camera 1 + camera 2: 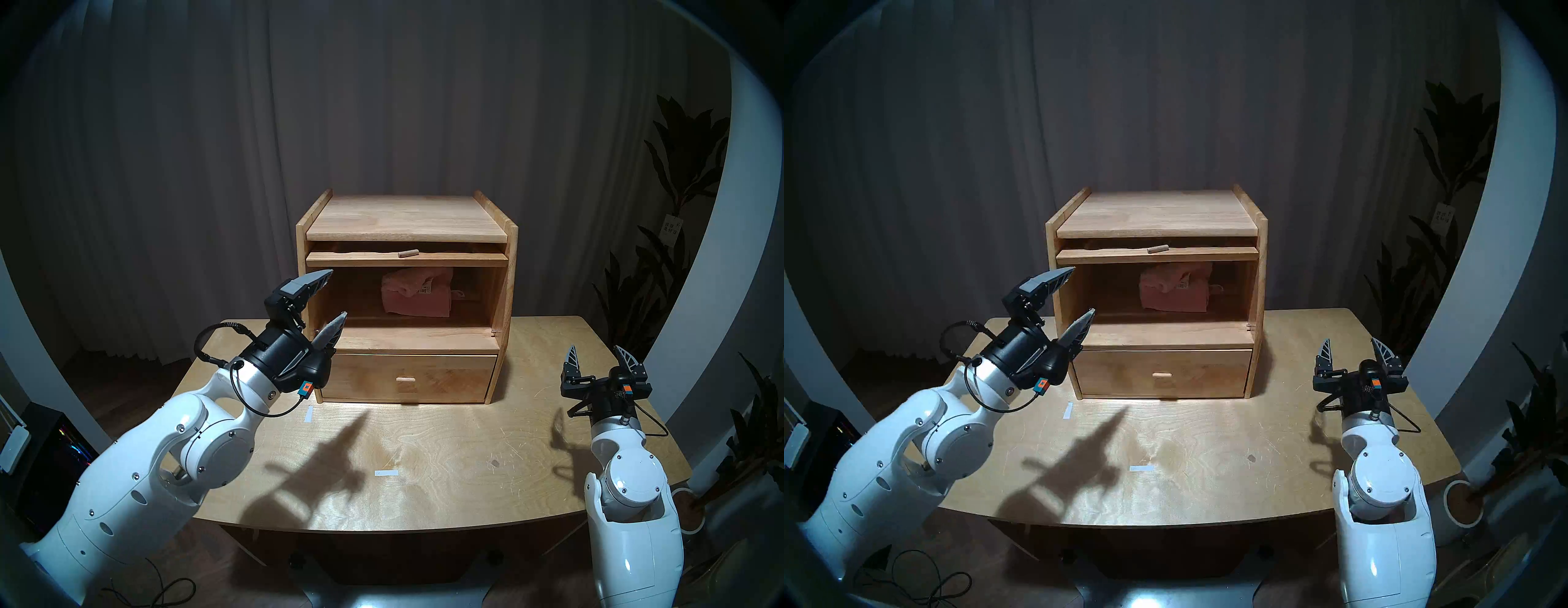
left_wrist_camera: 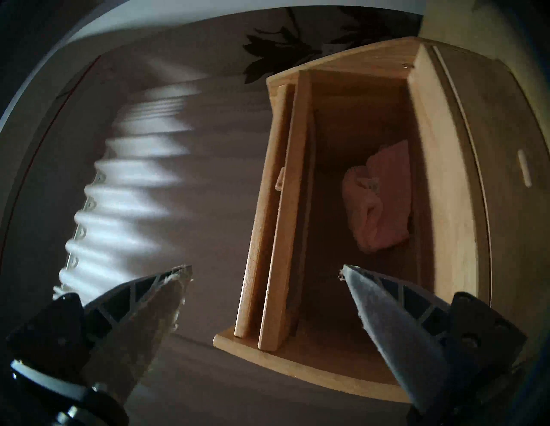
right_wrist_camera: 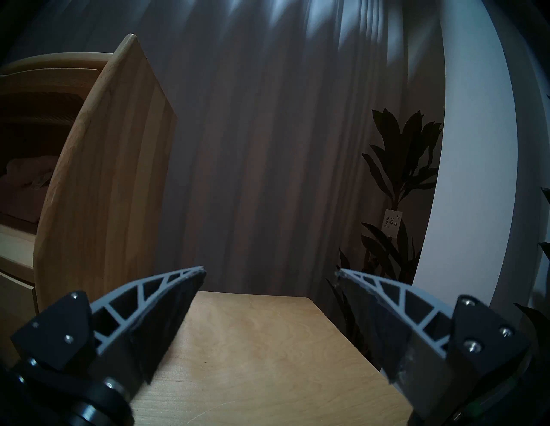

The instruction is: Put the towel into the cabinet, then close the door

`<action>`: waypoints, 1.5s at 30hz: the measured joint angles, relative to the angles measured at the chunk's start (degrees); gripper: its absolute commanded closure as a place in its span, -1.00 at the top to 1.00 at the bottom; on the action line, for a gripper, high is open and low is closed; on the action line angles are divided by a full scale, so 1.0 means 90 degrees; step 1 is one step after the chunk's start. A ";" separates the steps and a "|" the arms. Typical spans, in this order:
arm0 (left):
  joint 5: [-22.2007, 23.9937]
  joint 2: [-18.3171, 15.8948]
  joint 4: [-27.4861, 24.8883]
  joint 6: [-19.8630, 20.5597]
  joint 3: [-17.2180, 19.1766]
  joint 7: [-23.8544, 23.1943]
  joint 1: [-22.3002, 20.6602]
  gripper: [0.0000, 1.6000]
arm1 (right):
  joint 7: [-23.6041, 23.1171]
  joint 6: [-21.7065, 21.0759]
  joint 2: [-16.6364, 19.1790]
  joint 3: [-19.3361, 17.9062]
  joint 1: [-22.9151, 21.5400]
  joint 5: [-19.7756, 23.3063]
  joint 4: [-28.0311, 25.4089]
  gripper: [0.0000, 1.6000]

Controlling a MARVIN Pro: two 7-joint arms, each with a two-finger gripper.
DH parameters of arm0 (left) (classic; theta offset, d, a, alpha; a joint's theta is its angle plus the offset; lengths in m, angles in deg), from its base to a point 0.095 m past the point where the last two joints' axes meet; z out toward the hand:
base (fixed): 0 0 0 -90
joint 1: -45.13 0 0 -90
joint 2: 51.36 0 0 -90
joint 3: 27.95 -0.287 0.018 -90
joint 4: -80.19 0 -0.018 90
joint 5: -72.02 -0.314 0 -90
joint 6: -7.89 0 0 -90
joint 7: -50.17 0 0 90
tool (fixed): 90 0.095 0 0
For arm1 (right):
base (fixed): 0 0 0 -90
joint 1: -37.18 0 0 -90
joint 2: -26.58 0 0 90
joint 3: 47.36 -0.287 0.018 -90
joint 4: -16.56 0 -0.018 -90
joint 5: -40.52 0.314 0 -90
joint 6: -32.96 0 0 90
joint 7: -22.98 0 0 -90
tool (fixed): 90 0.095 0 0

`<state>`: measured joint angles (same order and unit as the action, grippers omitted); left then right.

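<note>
Towel point(image 1: 415, 297): small, pale pink terry cloth, crumpled, with a white tag showing on its front. It lies inside the large open compartment of the light-wood box cabinet point(image 1: 505, 276), toward the back and a little right of centre, resting on the compartment floor.

Door point(image 1: 406, 257): light-wood panel, lifted flat and pushed back into the slot just under the cabinet top; only its front edge shows, with the small wooden peg handle point(image 1: 408, 253) lying on it. Compartment is uncovered.

Plain wooden drawer front point(image 1: 407, 378) with a small tab pull sits flush below the compartment.

Left gripper point(image 1: 329, 297): fingers spread wide apart, holding nothing, raised at the cabinet's front left corner, level with the compartment opening. Its wrist view looks into the compartment at the towel point(image 2: 378, 202), which is clear of both fingers.

Right gripper point(image 1: 599, 354): fingers apart, empty, pointing forward above the pale plywood table point(image 1: 445, 458), well to the right of the cabinet.

Two small white tape strips point(image 1: 308, 414) lie on the tabletop in front of the cabinet.
</note>
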<state>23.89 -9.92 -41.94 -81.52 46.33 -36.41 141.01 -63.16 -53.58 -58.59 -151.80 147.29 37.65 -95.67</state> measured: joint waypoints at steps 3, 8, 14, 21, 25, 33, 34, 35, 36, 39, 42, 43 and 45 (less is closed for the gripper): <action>0.0138 -0.0162 -0.0046 -0.0099 0.0045 -0.0392 -0.0147 1.00 | 0.0000 0.0001 0.0000 0.0000 0.0001 0.0000 -0.0026 1.00; 0.0819 -0.0110 -0.0186 -0.0017 0.0106 -0.1049 -0.0395 1.00 | -0.0001 0.0001 0.0000 0.0000 0.0001 0.0000 -0.0039 1.00; 0.1675 0.0224 -0.0337 0.0494 0.0126 -0.1739 -0.0634 1.00 | -0.0001 0.0001 -0.0001 0.0000 0.0005 0.0000 -0.0063 1.00; 0.2212 0.0634 -0.0346 0.1331 0.0137 -0.2559 -0.0948 1.00 | -0.0002 0.0001 -0.0003 0.0000 0.0028 0.0000 -0.0138 1.00; 0.1965 0.0746 -0.0303 0.1782 0.0033 -0.2668 -0.1189 1.00 | -0.0003 0.0001 -0.0004 0.0000 0.0065 0.0000 -0.0184 1.00; 0.0498 0.0369 -0.0523 0.1431 -0.0490 -0.2465 -0.1355 0.68 | -0.0003 -0.0001 -0.0004 0.0000 0.0100 0.0000 -0.0192 1.00; 0.0324 0.0295 -0.0602 0.1369 -0.0573 -0.2500 -0.1339 0.83 | -0.0004 -0.0001 -0.0004 0.0000 0.0102 0.0000 -0.0193 1.00; 0.0163 0.0222 -0.0681 0.1331 -0.0665 -0.2560 -0.1316 1.00 | -0.0004 -0.0001 -0.0004 0.0000 0.0105 0.0000 -0.0195 1.00; -0.0055 0.0120 -0.0771 0.1321 -0.0827 -0.2721 -0.1285 1.00 | -0.0004 -0.0001 -0.0004 0.0000 0.0113 0.0000 -0.0207 1.00; -0.0274 0.0066 -0.0715 0.1493 -0.1115 -0.3113 -0.1294 1.00 | -0.0004 -0.0001 -0.0005 0.0000 0.0127 0.0000 -0.0229 1.00; -0.0306 0.0134 -0.0430 0.1809 -0.1206 -0.3351 -0.1367 1.00 | -0.0004 -0.0001 -0.0005 0.0000 0.0139 0.0000 -0.0243 1.00; -0.0300 0.0174 -0.0347 0.1915 -0.1206 -0.3375 -0.1396 1.00 | -0.0004 -0.0001 -0.0005 0.0000 0.0141 0.0000 -0.0246 1.00; -0.0232 0.0285 -0.0232 0.2144 -0.1175 -0.3394 -0.1457 1.00 | -0.0004 -0.0001 -0.0005 0.0000 0.0144 0.0001 -0.0250 1.00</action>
<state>21.80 -7.36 -44.03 -62.22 35.75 -66.95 127.90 -63.19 -53.59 -58.64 -151.80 148.59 37.66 -97.92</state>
